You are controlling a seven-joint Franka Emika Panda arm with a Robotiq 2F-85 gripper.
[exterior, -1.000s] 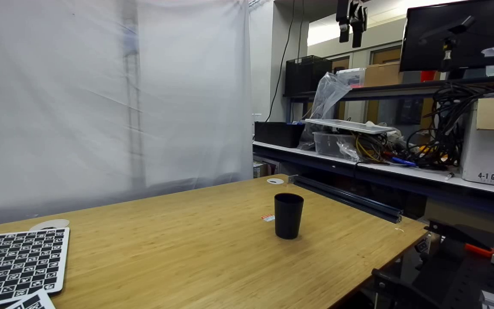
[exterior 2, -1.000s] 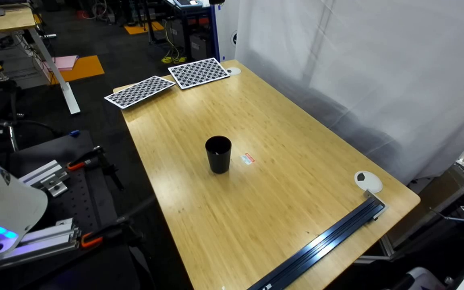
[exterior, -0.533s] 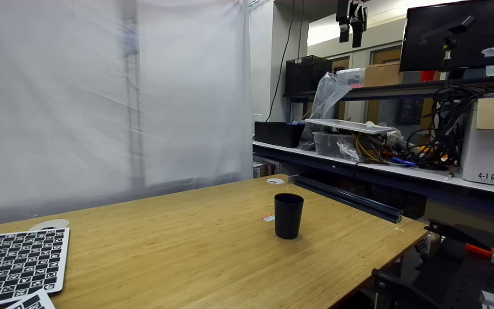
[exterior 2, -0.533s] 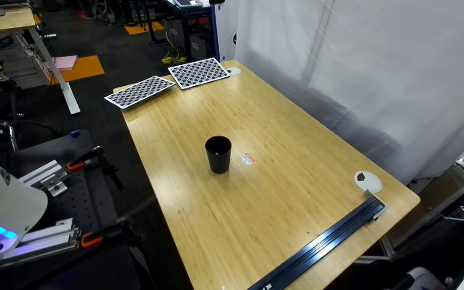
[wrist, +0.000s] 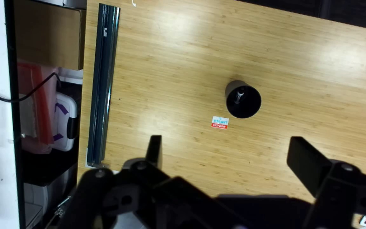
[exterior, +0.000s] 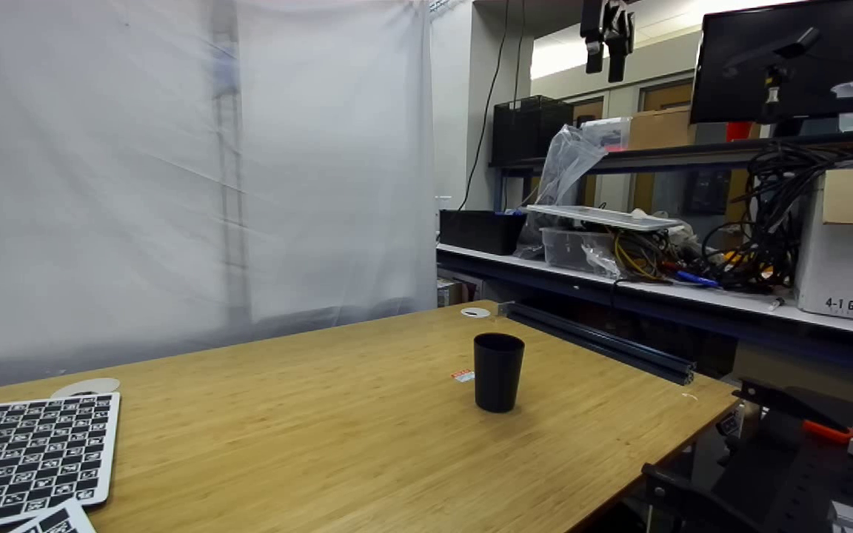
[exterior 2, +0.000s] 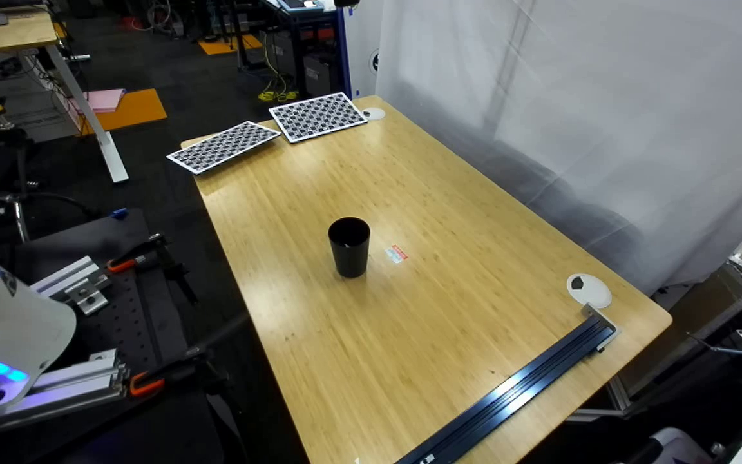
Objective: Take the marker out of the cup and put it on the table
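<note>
Nothing had visibly shifted, leaving extraction undone: the gripper [wrist: 226, 144], spread wide and empty, had the marker [wrist: 239, 96] well apart toward its one o'clock in the wrist view, inside the cup [wrist: 248, 104]

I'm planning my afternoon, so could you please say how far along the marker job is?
Nothing looks done: the marker sits inside the cup. Nothing is in hand: the jaws stand open and empty. Left: lifting the marker out onto the table.
</note>
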